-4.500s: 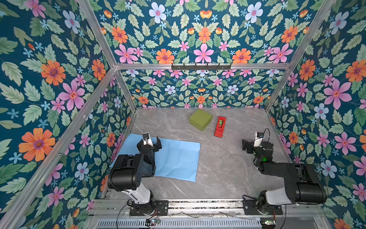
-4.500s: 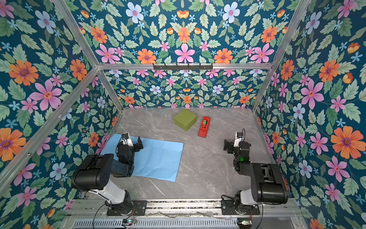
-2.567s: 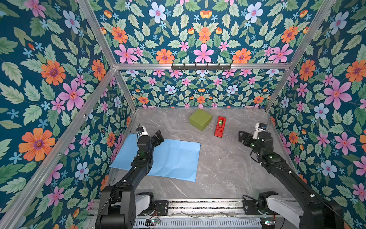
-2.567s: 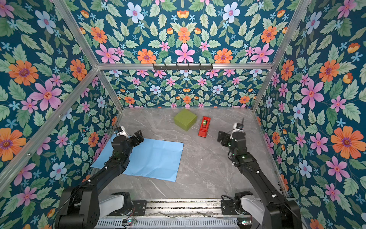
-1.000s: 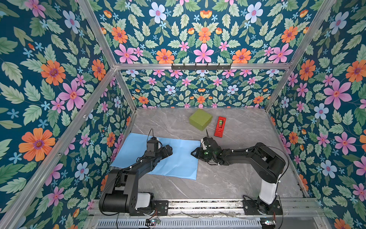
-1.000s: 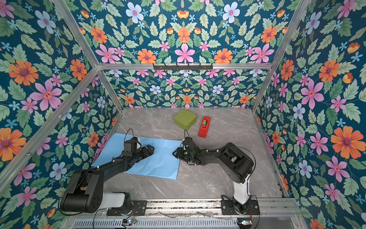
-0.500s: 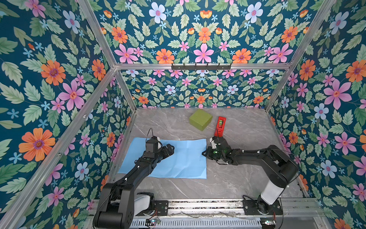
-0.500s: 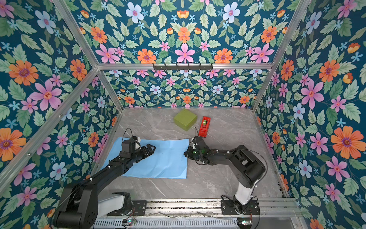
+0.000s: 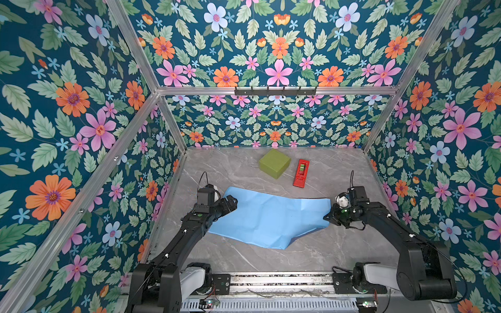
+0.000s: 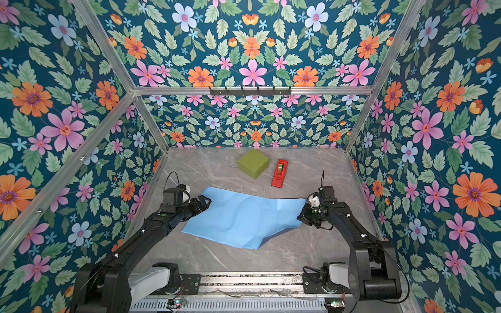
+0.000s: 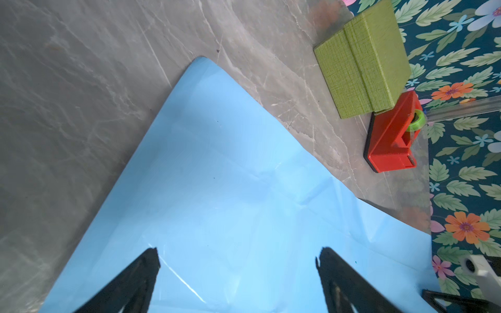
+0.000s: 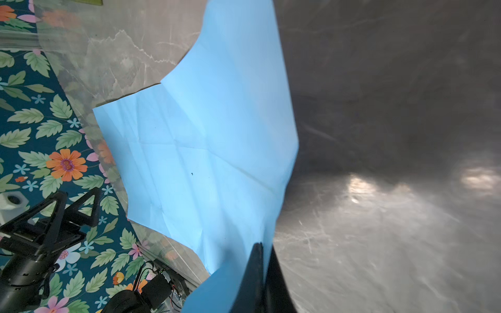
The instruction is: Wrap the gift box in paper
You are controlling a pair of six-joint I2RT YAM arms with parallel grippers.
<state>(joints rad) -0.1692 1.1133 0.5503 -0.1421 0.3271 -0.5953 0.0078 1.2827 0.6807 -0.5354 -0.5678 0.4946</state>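
The paper [image 9: 265, 216] [image 10: 241, 216], a light blue creased sheet, lies on the middle of the table, buckled, with its right edge raised. My right gripper [image 9: 329, 216] [image 10: 301, 216] is shut on that right edge; in the right wrist view the jaws [image 12: 263, 249] pinch the sheet [image 12: 203, 135]. My left gripper [image 9: 230, 202] [image 10: 203, 203] [image 11: 237, 257] is open over the sheet's left part [image 11: 230, 189], with nothing between its fingers. The olive-green gift box [image 9: 274, 163] [image 10: 253, 163] [image 11: 363, 70] stands apart from the paper, near the back wall.
A red tape dispenser [image 9: 301, 173] [image 10: 280, 173] [image 11: 390, 141] with a green roll lies just right of the gift box. Flowered walls close in the grey marble table [image 9: 244, 257] on three sides. A metal rail runs along the front edge.
My right gripper shut on the paper's right edge and drew it to the right, so the sheet slid toward the middle and buckled. The left gripper stayed open over the left part.
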